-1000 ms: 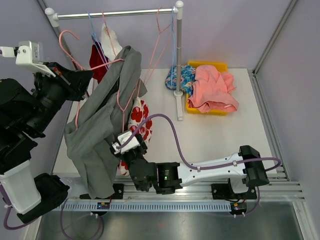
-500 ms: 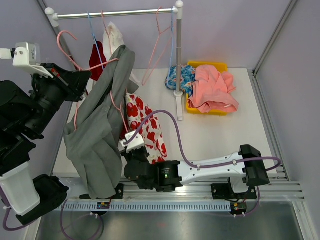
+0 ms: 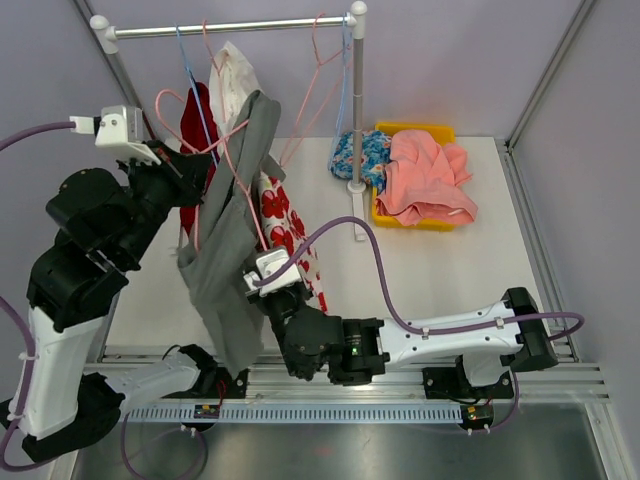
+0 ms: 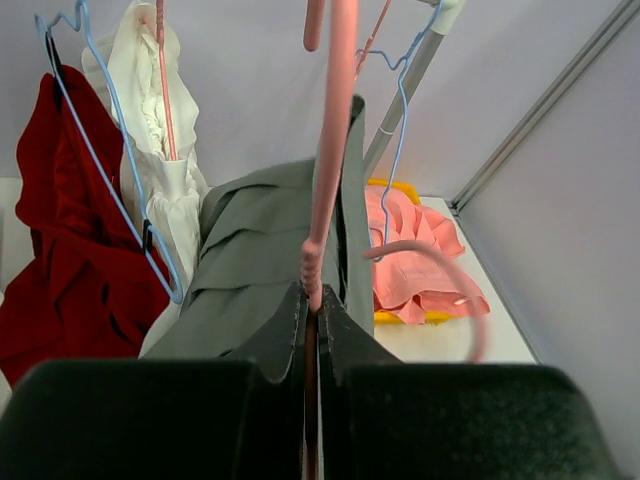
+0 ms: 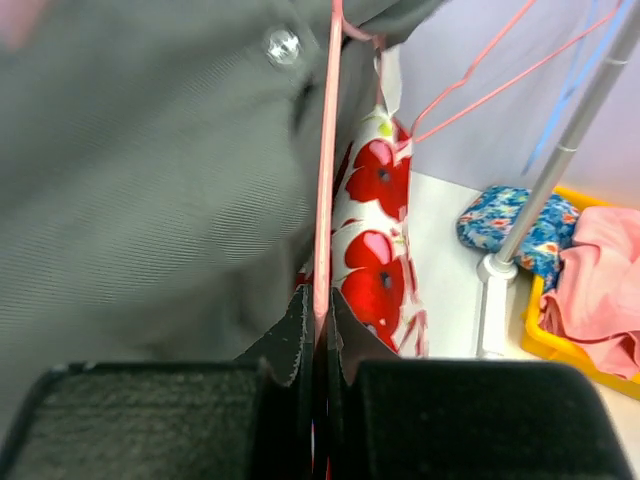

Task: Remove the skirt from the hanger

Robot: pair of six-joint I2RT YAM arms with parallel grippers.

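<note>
A grey pleated skirt (image 3: pixel 228 250) with a button (image 5: pixel 283 45) hangs over a pink hanger (image 3: pixel 236 165) left of the table's middle. My left gripper (image 3: pixel 200 166) is shut on the hanger's neck (image 4: pixel 318 230), just below the hook, with the skirt (image 4: pixel 255 260) hanging beyond it. Lower down, my right gripper (image 3: pixel 257 290) is shut on a thin pink wire of the hanger (image 5: pixel 324 200). The skirt's grey cloth (image 5: pixel 150 170) lies against its left side. A white cloth with red flowers (image 5: pixel 375 230) hangs just behind that wire.
A clothes rail (image 3: pixel 230 27) on a white post (image 3: pixel 356 110) carries a red garment (image 3: pixel 200 115), a white garment (image 3: pixel 232 85) and blue and pink wire hangers. A yellow bin (image 3: pixel 392 216) holding pink cloth (image 3: pixel 430 175) and a blue flowered cloth (image 3: pixel 360 155) sit at the back right.
My left arm has swung right and forward, carrying hanger and skirt toward the middle. My right gripper has closed on the hanger's wire and moved slightly right.
</note>
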